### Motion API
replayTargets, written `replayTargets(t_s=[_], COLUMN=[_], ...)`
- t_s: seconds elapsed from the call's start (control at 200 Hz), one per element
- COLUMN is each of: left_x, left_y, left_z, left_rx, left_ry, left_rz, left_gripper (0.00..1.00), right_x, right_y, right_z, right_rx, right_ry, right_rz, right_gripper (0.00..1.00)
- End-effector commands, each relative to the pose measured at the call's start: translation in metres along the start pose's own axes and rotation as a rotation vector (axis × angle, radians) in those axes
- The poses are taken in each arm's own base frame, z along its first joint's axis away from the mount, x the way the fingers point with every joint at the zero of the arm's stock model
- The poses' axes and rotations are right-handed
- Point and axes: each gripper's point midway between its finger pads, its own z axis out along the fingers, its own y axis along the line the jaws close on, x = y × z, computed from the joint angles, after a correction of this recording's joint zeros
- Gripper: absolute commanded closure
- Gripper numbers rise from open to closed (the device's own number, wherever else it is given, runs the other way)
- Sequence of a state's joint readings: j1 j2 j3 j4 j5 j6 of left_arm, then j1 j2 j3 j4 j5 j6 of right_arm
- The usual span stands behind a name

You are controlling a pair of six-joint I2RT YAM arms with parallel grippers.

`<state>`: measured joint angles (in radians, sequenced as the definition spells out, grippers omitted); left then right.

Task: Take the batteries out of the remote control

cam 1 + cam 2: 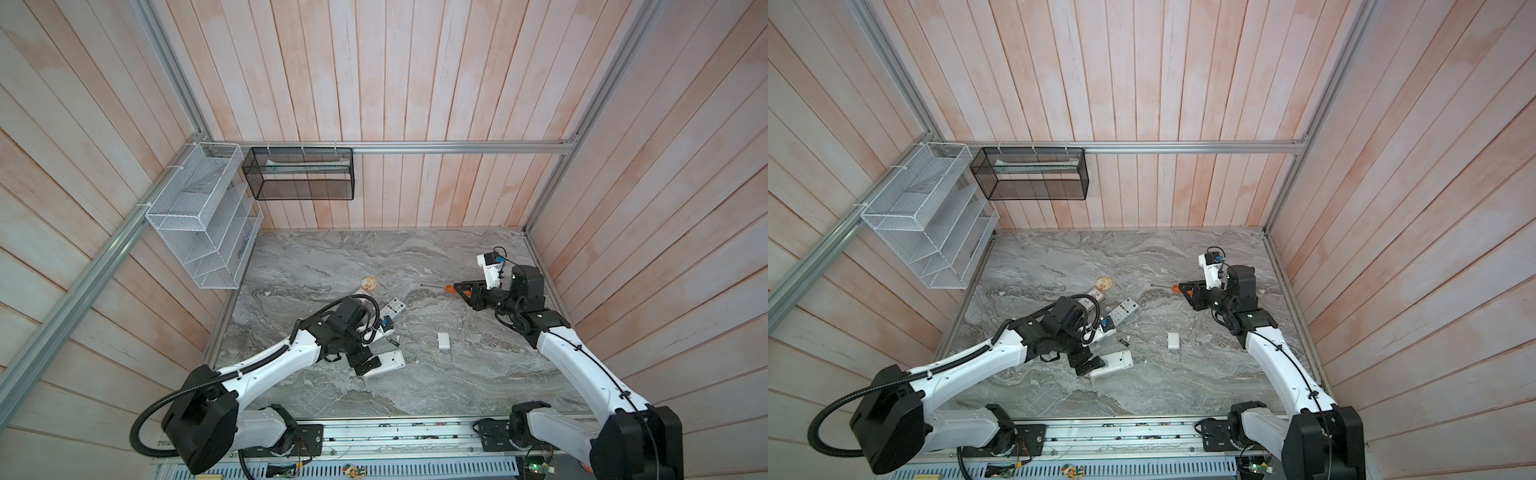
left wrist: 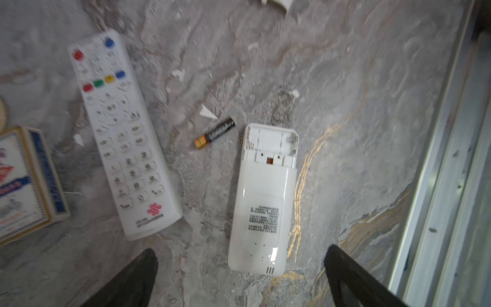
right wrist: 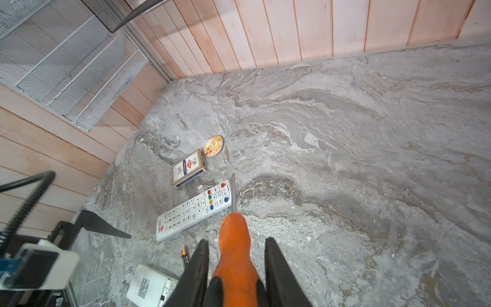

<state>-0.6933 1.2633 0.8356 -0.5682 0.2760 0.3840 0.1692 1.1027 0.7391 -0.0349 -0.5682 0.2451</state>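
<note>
Handling the slim black, gold-banded battery: expect light, rigid, roll-prone — pinch mid-barrel. Left gripper spread; right gripper clamps the orange-handled screwdriver.

The blue-and-white card box and the round tan disc run off the left wrist view's edge, as does a white plastic piece; blur leaves the button labels of the long white remote control unreadable. In the right wrist view a black finger of the right gripper hides part of the slim dark battery with a golden-orange band and of the short white open-backed remote control, which the view's edge also crops.
</note>
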Motion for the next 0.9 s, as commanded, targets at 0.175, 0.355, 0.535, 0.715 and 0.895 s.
replayTargets(t_s=[0.175, 0.355, 0.535, 0.715, 0.895], left_x=[-0.154, -0.184, -0.223, -0.235, -0.244], left_y=[0.062, 0.081, 0.074, 0.080, 0.082], left_z=[-0.103, -0.104, -0.093, -0.087, -0.098], left_rx=[0.265, 0.507, 0.630, 0.688, 0.692], left_ry=[-0.774, -0.999, -0.989, -1.031, -1.087], left_rz=[-0.872, -1.152, -1.179, -1.253, -1.209], left_gripper=[0.00, 0.00, 0.00, 0.10, 0.42], right_x=[-0.045, -0.065, -0.078, -0.085, -0.081], right_y=[0.054, 0.086, 0.115, 0.136, 0.143], right_z=[-0.027, -0.043, -0.046, -0.044, -0.037], right_rx=[-0.213, -0.277, -0.320, -0.359, -0.377], right_ry=[-0.207, -0.272, -0.292, -0.294, -0.273], right_rz=[-0.040, -0.074, -0.108, -0.127, -0.132], right_gripper=[1.00, 1.00, 1.00, 1.00, 1.00])
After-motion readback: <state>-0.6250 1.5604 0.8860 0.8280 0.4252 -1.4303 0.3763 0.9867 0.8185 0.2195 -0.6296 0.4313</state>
